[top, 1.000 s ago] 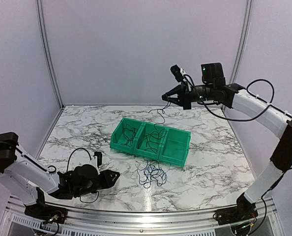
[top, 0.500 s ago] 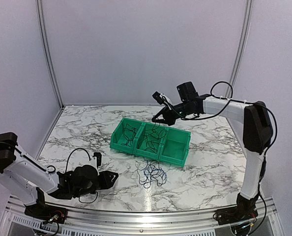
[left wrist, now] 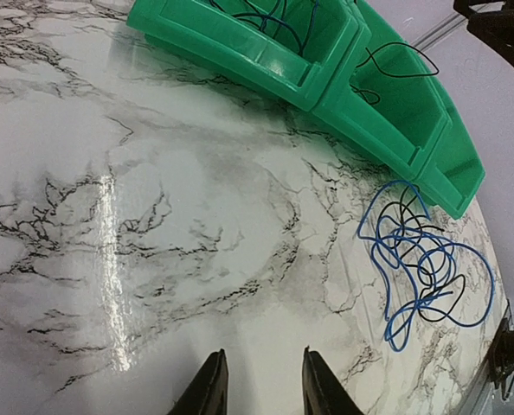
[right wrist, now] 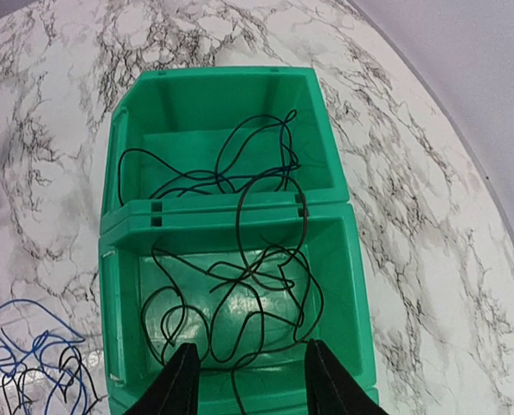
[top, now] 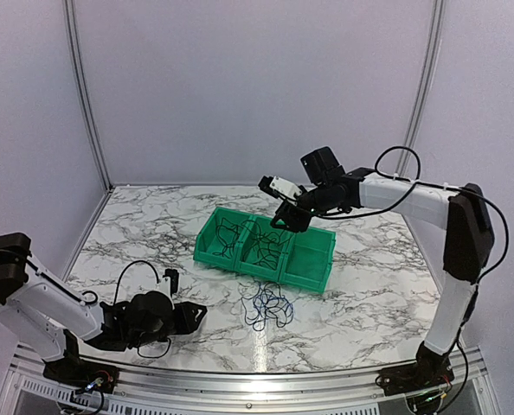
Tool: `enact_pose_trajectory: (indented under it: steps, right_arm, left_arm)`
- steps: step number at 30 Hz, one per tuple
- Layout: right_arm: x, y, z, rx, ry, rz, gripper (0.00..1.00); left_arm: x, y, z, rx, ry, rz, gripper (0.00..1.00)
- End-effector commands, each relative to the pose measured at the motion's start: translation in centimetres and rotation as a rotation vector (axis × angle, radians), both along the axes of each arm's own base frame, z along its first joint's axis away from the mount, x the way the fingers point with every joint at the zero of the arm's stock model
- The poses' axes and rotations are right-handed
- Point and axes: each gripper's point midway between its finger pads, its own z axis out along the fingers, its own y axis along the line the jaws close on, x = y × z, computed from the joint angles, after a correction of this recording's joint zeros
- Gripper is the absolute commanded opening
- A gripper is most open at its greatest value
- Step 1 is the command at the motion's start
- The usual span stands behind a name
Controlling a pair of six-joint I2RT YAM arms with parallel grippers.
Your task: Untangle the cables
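A green three-compartment bin (top: 240,259) stands mid-table. Thin black cables (right wrist: 240,294) lie looped in its middle compartment, and one loop crosses the divider. More black cables (right wrist: 214,164) fill the left compartment. My right gripper (top: 285,218) hovers open just above the middle compartment, its fingertips (right wrist: 186,353) wide apart over the loops and gripping nothing. A tangle of blue and black cables (top: 268,305) lies on the marble in front of the bin, also seen as a tangle (left wrist: 421,259) in the left wrist view. My left gripper (left wrist: 262,356) sits low near the table's front left, open and empty, short of that tangle.
The bin's right compartment (top: 309,255) looks empty. Marble tabletop (top: 144,242) stretches left of the bin. Grey walls enclose the back and sides, and a metal rail (top: 257,380) runs along the near edge.
The right arm swung down from high behind the bin with a black cable hanging from it, then opened over the middle compartment; the cable now lies there. The left arm barely moved.
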Motion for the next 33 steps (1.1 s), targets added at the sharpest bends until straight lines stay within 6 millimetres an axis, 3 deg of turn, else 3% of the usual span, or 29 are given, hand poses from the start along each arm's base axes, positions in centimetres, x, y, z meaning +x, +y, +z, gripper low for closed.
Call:
enact_pose_trajectory:
  steps: [1,6,11,15,19,23,25,27,28,33]
  right_arm:
    - [-1.3,-2.3,2.7,-0.061,-0.129,-0.039,0.41]
    - [-8.2,-1.3,3.4,0.044,-0.058,0.168,0.38]
    - [-14.0,-1.0,0.6,0.046,-0.009,0.314,0.37]
    - [-15.5,-1.6,-2.4,0.023,0.038,0.332,0.36]
    - [-15.3,-1.9,-4.0,0.002,0.037,0.318,0.35]
    - [-14.6,-2.0,-4.5,-0.009,0.024,0.280,0.37]
    - [-14.3,-2.2,-4.5,-0.012,0.007,0.257,0.37]
    - [-14.3,-2.3,-4.5,-0.007,-0.003,0.253,0.37]
    - [-14.3,-2.3,-4.5,-0.005,-0.006,0.255,0.37]
    - [-14.2,-2.4,-4.7,-0.013,-0.012,0.253,0.37]
  left_arm:
    - [0.2,-0.8,1.0,0.019,-0.036,-0.029,0.31]
    - [-0.3,-3.9,2.8,0.012,-0.078,-0.166,0.36]
    - [-0.4,-7.1,4.7,-0.020,-0.107,-0.260,0.44]
    - [0.0,-9.3,5.2,-0.037,-0.102,-0.284,0.47]
    - [0.6,-12.3,5.5,-0.056,-0.097,-0.291,0.59]
    - [1.7,-14.1,3.4,0.014,-0.021,-0.249,0.60]
    - [1.4,-14.6,1.4,0.040,0.031,-0.262,0.52]
    - [1.0,-15.0,0.2,0.051,0.058,-0.288,0.27]
    - [0.8,-14.9,-0.1,0.055,0.066,-0.291,0.20]
    - [-0.1,-12.7,-0.2,0.072,0.070,-0.292,0.02]
